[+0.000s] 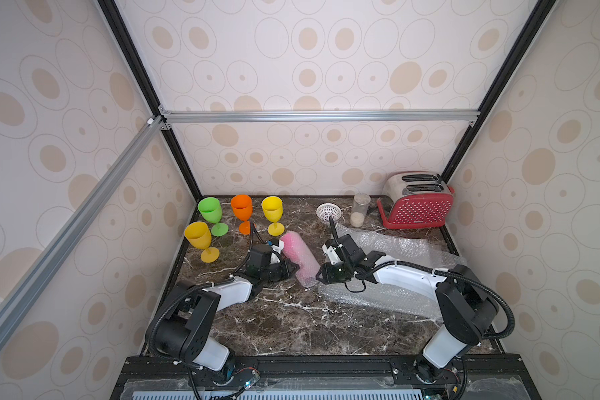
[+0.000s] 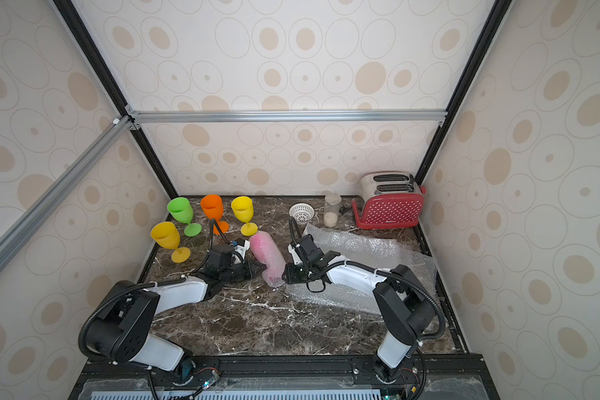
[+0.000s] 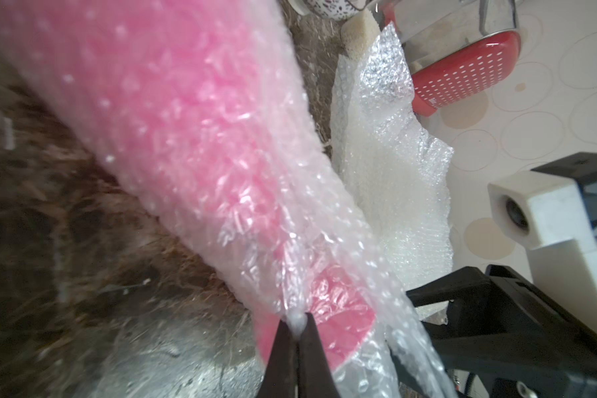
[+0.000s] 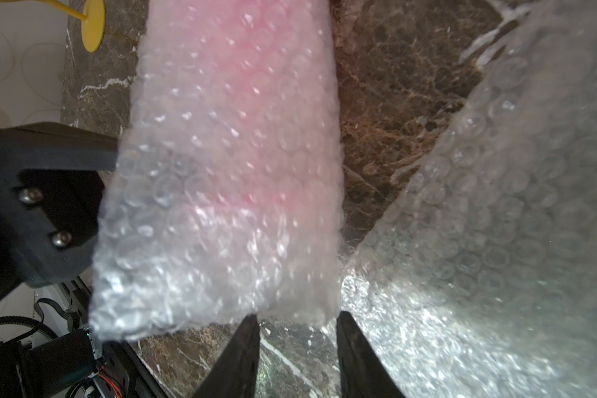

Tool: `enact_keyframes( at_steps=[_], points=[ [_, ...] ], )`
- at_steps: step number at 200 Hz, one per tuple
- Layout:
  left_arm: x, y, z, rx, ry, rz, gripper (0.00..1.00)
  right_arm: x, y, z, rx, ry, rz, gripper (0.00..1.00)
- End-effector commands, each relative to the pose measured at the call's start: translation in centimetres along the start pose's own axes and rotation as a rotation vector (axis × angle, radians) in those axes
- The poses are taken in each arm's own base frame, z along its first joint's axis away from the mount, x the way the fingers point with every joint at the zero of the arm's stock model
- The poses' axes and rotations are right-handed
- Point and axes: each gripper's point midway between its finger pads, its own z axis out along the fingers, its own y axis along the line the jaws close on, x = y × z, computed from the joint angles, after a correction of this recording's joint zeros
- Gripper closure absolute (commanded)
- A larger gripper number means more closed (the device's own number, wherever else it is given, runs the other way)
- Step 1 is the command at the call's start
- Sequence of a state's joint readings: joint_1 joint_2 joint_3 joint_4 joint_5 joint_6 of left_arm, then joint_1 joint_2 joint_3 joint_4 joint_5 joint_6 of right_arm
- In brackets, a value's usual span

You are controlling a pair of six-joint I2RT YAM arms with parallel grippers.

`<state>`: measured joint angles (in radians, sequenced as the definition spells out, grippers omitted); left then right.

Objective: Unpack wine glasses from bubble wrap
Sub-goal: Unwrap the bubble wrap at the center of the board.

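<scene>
The left gripper (image 3: 297,330) is clamped on bubble wrap (image 3: 290,224) round the pink glass (image 3: 342,327), laid mid-table. At its four o'clock the right gripper (image 4: 297,315) is parted, empty; a counter-grip for peeling is judged needed.

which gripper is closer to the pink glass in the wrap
left. the left gripper is shut on the bubble wrap around the pink glass; the right gripper stands open just off the tube's end, gripping nothing
</scene>
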<state>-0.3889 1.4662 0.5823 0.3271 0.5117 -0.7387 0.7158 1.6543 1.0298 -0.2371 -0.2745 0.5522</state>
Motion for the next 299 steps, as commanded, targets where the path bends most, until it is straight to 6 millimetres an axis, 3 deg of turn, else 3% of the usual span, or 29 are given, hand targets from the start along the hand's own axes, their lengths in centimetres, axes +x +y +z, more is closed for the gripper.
enact_keyframes(
  at_steps=[1, 44, 109, 144, 202, 246, 299],
  points=[
    [0.5, 1.8, -1.4, -0.144, 0.027, 0.072, 1.00, 0.3, 0.9, -1.2, 0.009, 0.001, -0.052, 0.56],
    [2.8, 1.6, -3.2, -0.185, 0.119, 0.168, 1.00, 0.5, 2.2, -2.4, 0.030, -0.012, -0.116, 0.55],
    [6.4, -1.3, -4.5, -0.144, 0.257, 0.343, 1.00, -0.4, 3.6, -5.1, 0.019, -0.079, -0.153, 0.51],
    [8.2, -2.0, -3.7, -0.121, 0.312, 0.375, 1.00, 0.2, 4.4, -4.1, -0.009, -0.054, -0.157, 0.51],
    [8.1, -2.9, -3.2, -0.084, 0.287, 0.367, 0.98, 1.6, 5.9, -0.8, -0.025, -0.003, -0.175, 0.44],
    [7.9, -3.8, -3.2, -0.036, 0.259, 0.357, 0.94, 2.5, 4.8, 1.2, 0.007, 0.028, -0.157, 0.49],
    [7.1, -4.0, -3.9, -0.053, 0.227, 0.369, 0.73, 2.7, 2.3, 1.2, 0.083, 0.019, -0.129, 0.59]
  ],
)
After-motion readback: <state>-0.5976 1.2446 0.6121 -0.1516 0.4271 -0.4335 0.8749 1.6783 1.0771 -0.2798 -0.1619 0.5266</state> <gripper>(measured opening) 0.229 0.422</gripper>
